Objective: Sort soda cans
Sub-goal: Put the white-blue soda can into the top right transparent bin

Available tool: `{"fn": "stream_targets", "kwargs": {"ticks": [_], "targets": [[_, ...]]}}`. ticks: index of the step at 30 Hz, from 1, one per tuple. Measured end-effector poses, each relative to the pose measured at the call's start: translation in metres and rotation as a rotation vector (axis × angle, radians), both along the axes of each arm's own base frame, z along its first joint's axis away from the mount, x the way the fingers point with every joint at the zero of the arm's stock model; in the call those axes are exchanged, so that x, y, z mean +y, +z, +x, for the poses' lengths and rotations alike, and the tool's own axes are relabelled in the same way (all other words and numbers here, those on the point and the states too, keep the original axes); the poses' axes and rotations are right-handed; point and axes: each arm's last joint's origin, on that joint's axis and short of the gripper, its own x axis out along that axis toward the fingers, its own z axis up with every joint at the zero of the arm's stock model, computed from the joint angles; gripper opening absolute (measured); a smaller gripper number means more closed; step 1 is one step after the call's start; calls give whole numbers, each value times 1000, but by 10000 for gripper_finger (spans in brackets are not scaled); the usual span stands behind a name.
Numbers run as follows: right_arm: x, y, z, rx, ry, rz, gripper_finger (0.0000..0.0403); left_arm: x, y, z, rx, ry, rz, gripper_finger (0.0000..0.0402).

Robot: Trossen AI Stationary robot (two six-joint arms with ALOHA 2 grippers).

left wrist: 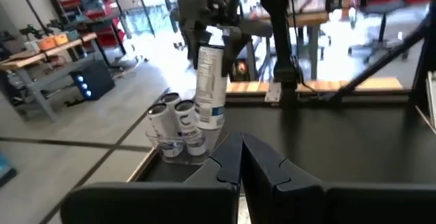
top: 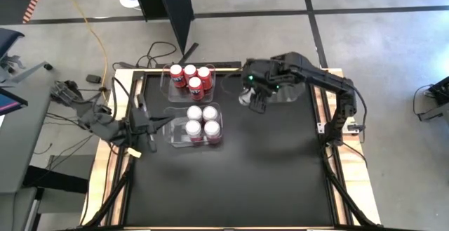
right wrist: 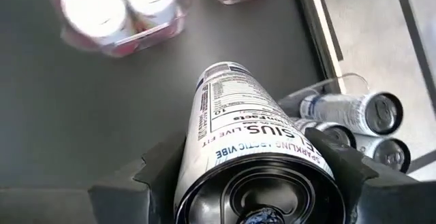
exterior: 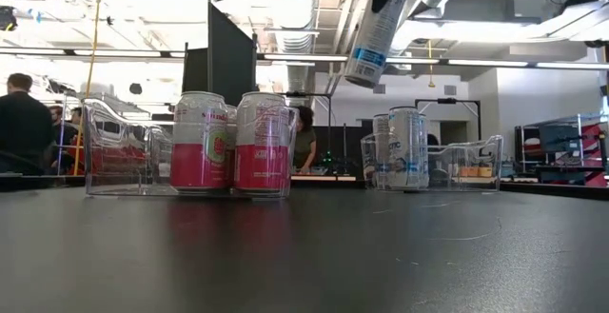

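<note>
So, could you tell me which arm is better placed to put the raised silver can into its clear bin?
The right: its gripper already holds the silver can over the table beside that clear plastic bin; the left gripper is moving, shut, by the pink cans' bin.

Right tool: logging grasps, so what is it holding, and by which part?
A silver soda can, gripped at its top end by the right tool, hanging tilted above the table.

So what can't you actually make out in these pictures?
- High view: the right gripper and its arm cover the silver can it holds, and the bin below.
- Low view: red cans blurred behind the pink cans.
- Right wrist view: can's label wraps out of sight.
</note>
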Motion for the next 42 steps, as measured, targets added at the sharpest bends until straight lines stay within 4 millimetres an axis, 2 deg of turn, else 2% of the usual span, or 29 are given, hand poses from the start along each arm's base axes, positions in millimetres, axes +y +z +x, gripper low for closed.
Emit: {"fn": "stream_targets", "kwargs": {"ticks": [6, 10, 15, 19, 23, 29, 33, 38, 42], "targets": [[-39, 7, -18, -35, -165, 7, 260, 15, -48, -7, -78, -2, -18, 0], [-66, 13, -36, -64, -291, 7, 260, 23, -68, -9, -83, -40, -37, 0], [-88, 28, -68, -135, -454, 5, 260, 30, -68, -15, -96, -55, -19, 0], [-99, 39, -94, -203, -577, 11, 260, 34, -64, -21, -110, -98, 27, 0], [-108, 43, -110, -237, -670, 17, 260, 38, -62, -28, -122, -121, 57, 0], [-124, 25, -115, -168, -737, 46, 260, 44, -54, -38, -151, -101, 125, 0], [-135, 9, -118, -97, -756, 60, 260, 48, -56, -46, -134, -101, 129, 0], [-134, 5, -142, -73, -801, 62, 260, 50, -60, -52, -122, -102, 87, 0], [-136, -10, -157, -5, -843, 80, 260, 50, -62, -52, -108, -102, 78, 0]]}}
